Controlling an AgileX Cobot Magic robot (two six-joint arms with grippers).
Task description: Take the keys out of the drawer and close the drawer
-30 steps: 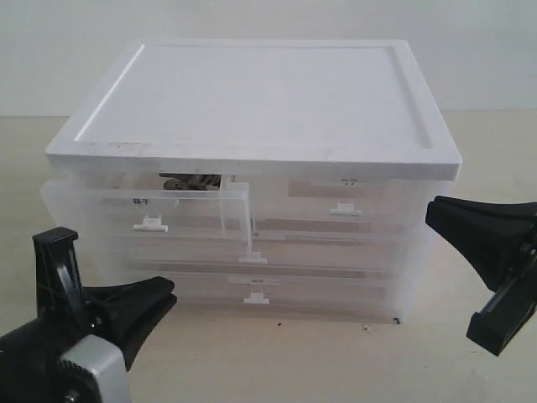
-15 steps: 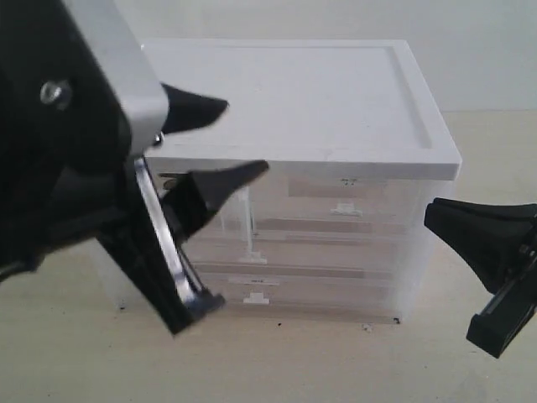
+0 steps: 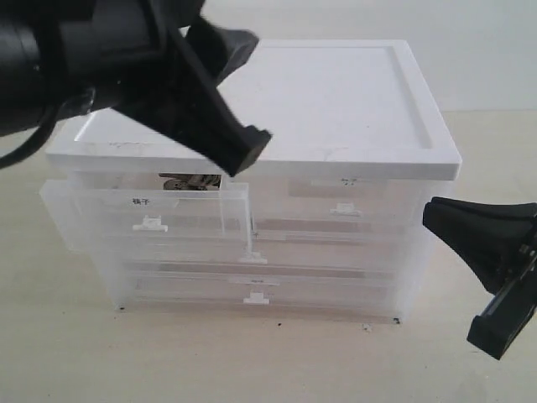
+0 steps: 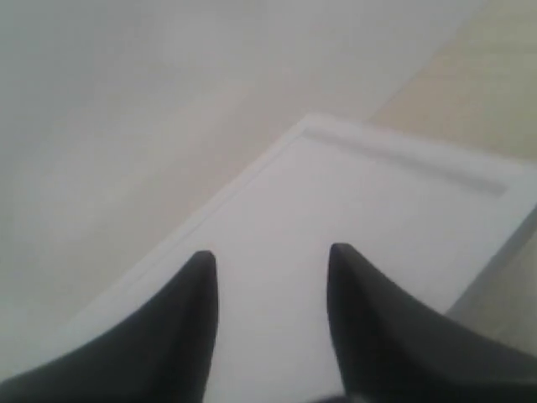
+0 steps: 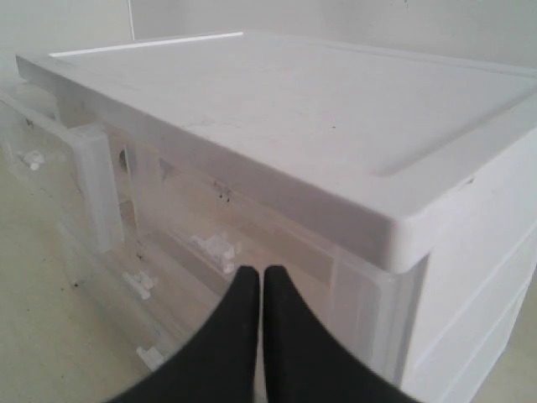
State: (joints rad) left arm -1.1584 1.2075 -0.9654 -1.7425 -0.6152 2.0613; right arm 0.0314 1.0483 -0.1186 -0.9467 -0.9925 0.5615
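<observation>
Jaws are seen spread apart and empty on the left gripper [image 3: 248, 94], which is held high over the left part of the white lid [image 3: 336, 92]. On the right gripper [image 5: 261, 274], parked to the right of the cabinet [image 3: 407, 252], they are pressed together on nothing. The drawer [image 3: 151, 220], upper left and marked by a dark-printed label [image 3: 140, 201], is pulled partway out toward the near side. The keys [image 3: 191, 181] are glimpsed as a dull metal cluster at its far end, just under the lid's near edge. Neither step of the task is judged done: the keys are not yet lifted and the drawer is not yet shut.

The main hazard is judged to be the narrow opening between lid and drawer front. If the left gripper is lowered too far back, the lid's rim may be struck. If it is lowered too near, the drawer front may be hit and pushed in with the keys inside. Because the keys sit partly beneath the overhang, only one loose key or the ring's edge may be pinched, and the bunch may then be dropped or snagged on the lid as it is raised. The cabinet looks light, so it may be shoved across the table [image 3: 50, 336] when the drawer is pressed home. The small handle [image 3: 150, 223] may also be missed, leaving the drawer ajar.
</observation>
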